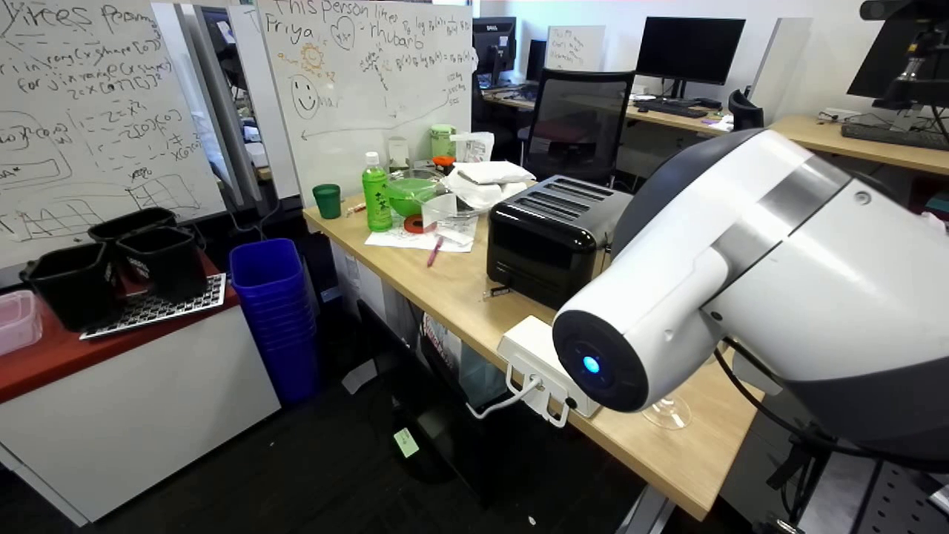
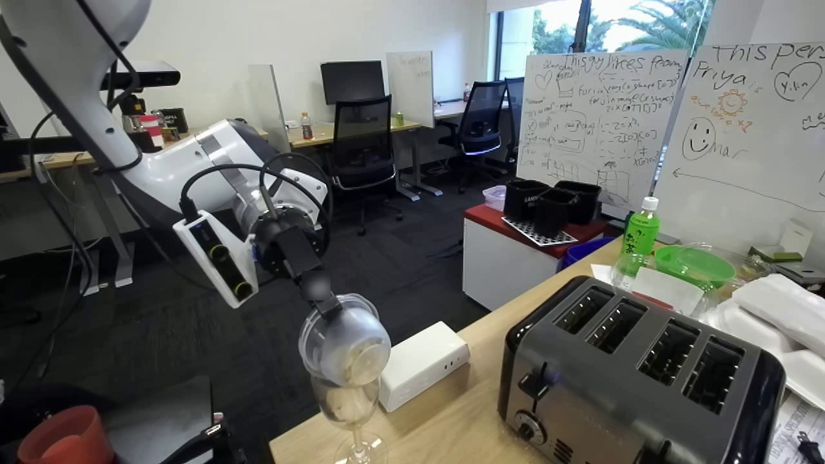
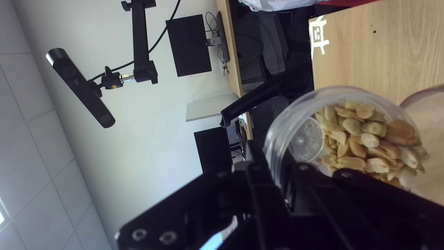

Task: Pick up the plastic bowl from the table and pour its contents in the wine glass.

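Note:
My gripper (image 2: 325,303) is shut on the rim of the clear plastic bowl (image 2: 351,341). In the wrist view the fingers (image 3: 274,170) pinch the wall of the bowl (image 3: 307,139). The bowl is tilted, and peanuts (image 3: 360,142) are heaped toward its lower side. The bowl is just above the wine glass (image 2: 351,406) and overlaps its mouth in an exterior view. I cannot tell whether any nuts are in the glass. The glass stands upright near the end of the table (image 2: 445,432). In an exterior view the arm hides all but its foot (image 1: 669,412).
A black toaster (image 1: 549,237) stands on the table beside the glass. A white power box (image 2: 425,364) sits at the table edge close behind the bowl. A green bottle (image 1: 377,194), a green bowl (image 2: 693,265) and white packaging (image 1: 482,182) are at the far end.

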